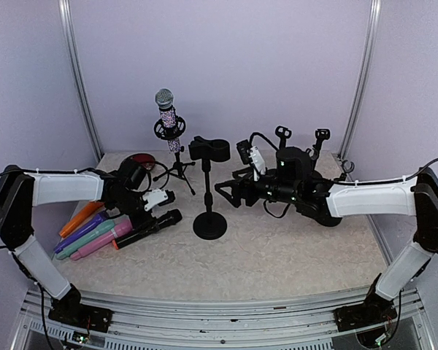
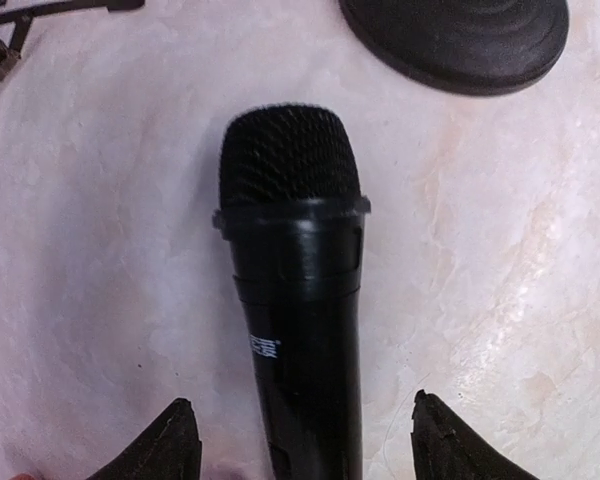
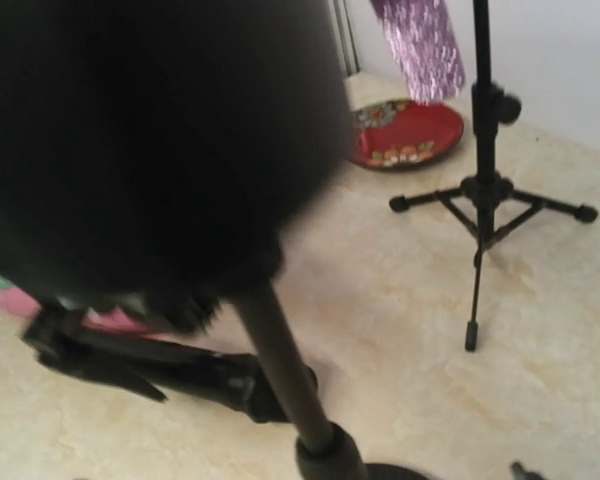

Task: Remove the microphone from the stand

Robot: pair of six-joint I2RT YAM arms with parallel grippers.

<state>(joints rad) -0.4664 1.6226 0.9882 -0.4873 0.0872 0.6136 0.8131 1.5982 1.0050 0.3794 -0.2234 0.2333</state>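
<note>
The black microphone [image 2: 292,250] lay flat on the table [image 1: 292,248], just left of the round-base stand [image 1: 209,211]. The stand's clip [image 1: 209,149] appeared empty, which suggested the removal was essentially complete.

The left gripper [image 2: 300,402] straddled the handle with its fingers [image 2: 170,445] spread. Neither touched the body, which was consistent with a release posture. The right gripper [image 1: 226,191] sat close beside the stand's pole, probably to steady it. Its fingers were wide open.

The microphone showed a black mesh head, a glossy black barrel with a collar ring, and a small white marking. A second, sparkly microphone [image 1: 168,117] stood in a tripod stand [image 1: 179,169] behind.
</note>
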